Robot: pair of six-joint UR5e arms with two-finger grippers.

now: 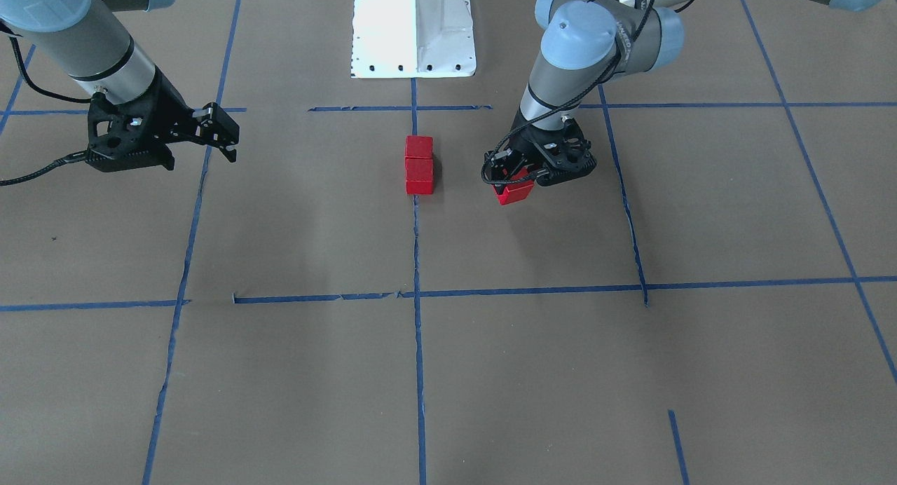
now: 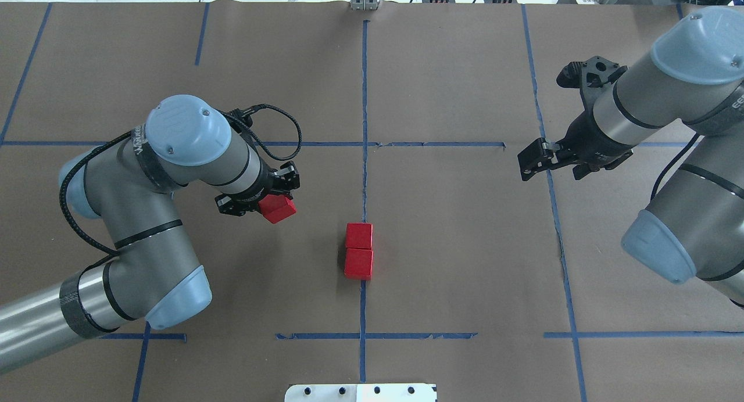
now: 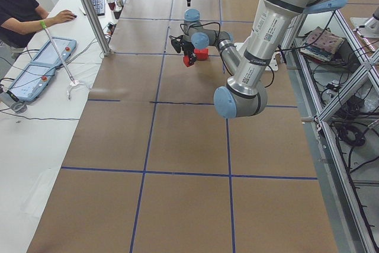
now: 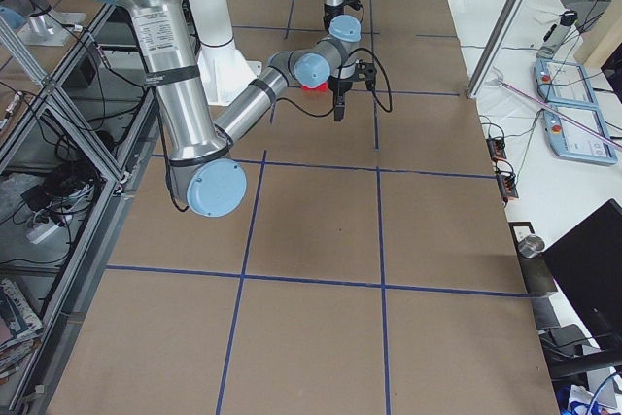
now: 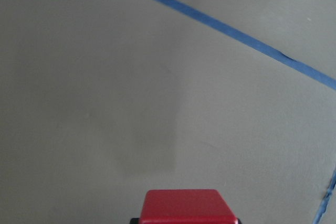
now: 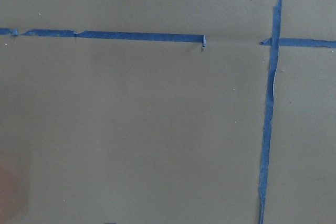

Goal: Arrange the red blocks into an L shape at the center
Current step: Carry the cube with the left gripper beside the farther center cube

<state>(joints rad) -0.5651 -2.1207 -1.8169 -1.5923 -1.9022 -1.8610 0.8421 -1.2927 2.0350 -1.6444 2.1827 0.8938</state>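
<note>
Two red blocks (image 2: 359,235) (image 2: 358,263) lie touching in a short line on the centre tape line, and also show in the front view (image 1: 419,148) (image 1: 420,177). The third red block (image 2: 279,209) is held off to the left of them, just above the paper, by my left gripper (image 2: 272,203), which is shut on it. It also shows in the front view (image 1: 515,193) and at the bottom of the left wrist view (image 5: 184,206). My right gripper (image 2: 530,159) hangs open and empty far to the right, above the paper.
The table is brown paper with a blue tape grid (image 2: 364,140). The white robot base (image 1: 413,29) stands at the table's near edge behind the blocks. An operator (image 3: 23,10) and tablets sit at a side table.
</note>
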